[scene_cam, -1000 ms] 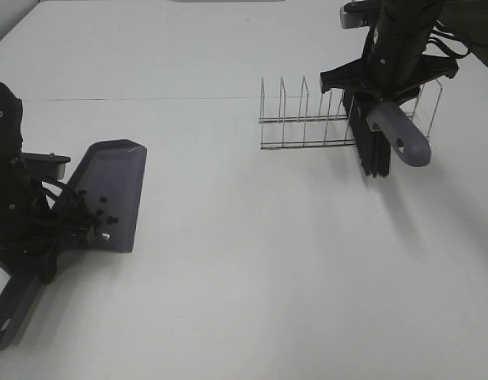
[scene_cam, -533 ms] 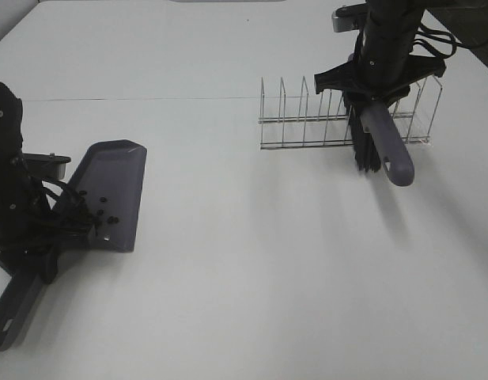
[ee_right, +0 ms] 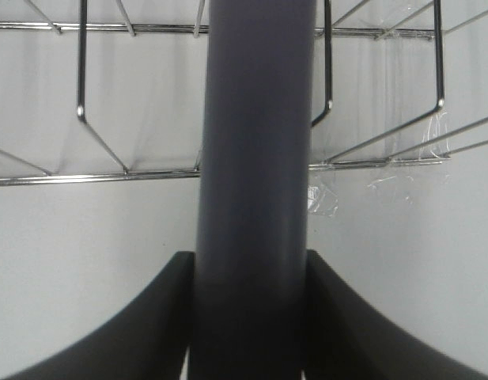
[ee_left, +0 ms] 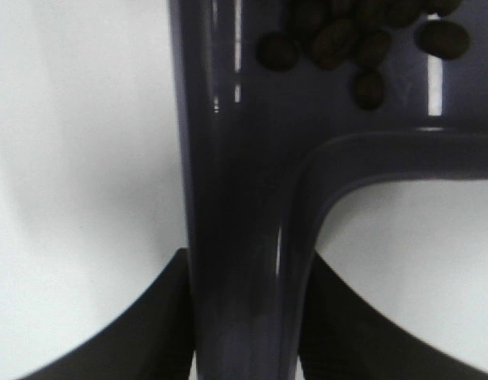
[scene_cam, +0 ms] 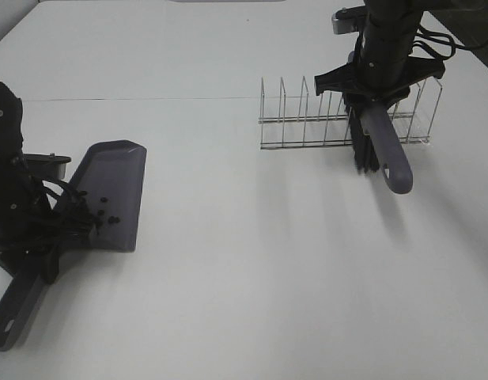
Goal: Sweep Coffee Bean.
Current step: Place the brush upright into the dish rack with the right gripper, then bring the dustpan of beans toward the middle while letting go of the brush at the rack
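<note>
A dark grey dustpan (scene_cam: 113, 178) lies at the left of the table with several small dark coffee beans (scene_cam: 106, 215) near its back wall. My left gripper (scene_cam: 52, 231) is shut on the dustpan's handle (ee_left: 244, 237). The beans (ee_left: 362, 47) show close up in the left wrist view. My right gripper (scene_cam: 372, 99) is shut on the grey handle (scene_cam: 388, 154) of a brush and holds it over the wire rack's right part. The black bristles (scene_cam: 361, 149) hang at the rack's front edge. The handle (ee_right: 255, 158) runs down the middle of the right wrist view.
A wire plate rack (scene_cam: 307, 119) stands at the back right, fixed with clear tape (ee_right: 323, 198). A thin seam line (scene_cam: 149, 99) crosses the white table. The dustpan's long handle end (scene_cam: 10, 317) reaches toward the front left edge.
My right gripper has carried the brush a little left and closer to the rack, and the handle now points more toward the front. The left gripper and dustpan have hardly moved.
</note>
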Available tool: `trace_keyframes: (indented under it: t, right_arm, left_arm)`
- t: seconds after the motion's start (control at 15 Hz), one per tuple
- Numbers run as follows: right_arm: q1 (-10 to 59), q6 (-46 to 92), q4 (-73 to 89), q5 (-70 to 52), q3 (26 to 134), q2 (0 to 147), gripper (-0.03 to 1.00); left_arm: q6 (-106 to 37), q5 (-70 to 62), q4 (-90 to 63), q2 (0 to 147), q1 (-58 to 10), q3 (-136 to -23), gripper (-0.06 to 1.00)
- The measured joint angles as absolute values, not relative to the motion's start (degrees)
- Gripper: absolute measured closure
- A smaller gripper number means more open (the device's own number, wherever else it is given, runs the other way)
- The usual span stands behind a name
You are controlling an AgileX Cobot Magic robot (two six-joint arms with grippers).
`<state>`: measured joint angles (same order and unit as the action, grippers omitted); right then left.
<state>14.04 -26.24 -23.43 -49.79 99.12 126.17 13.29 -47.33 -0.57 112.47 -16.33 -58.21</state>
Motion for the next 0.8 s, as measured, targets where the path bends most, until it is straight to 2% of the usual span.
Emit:
trace_keyframes:
  t: [0.07,0.2,0.27,0.8]
  right_arm:
    - [14.04,-26.18,-23.43,-49.68,99.12,126.17,0.49]
    - [14.04,-26.18,-23.43,-49.27,99.12,126.17,0.27]
    - [14.04,-26.13,-23.43,-49.27,99.12,126.17,0.24]
    - [14.04,-26.07,-23.38,-47.38,99.12,121.87,0.21]
  left_arm:
    - [13.29,-47.33,-0.57,112.47,-16.33,-58.21,0.61]
    - [13.29,-47.33,-0.57,112.47,-16.33,-58.21,0.61]
    - [13.29,-47.33,-0.57,112.47,-16.33,-58.21,0.61]
    - [13.29,-47.33,-0.74,112.47,-16.33,-58.21,0.61]
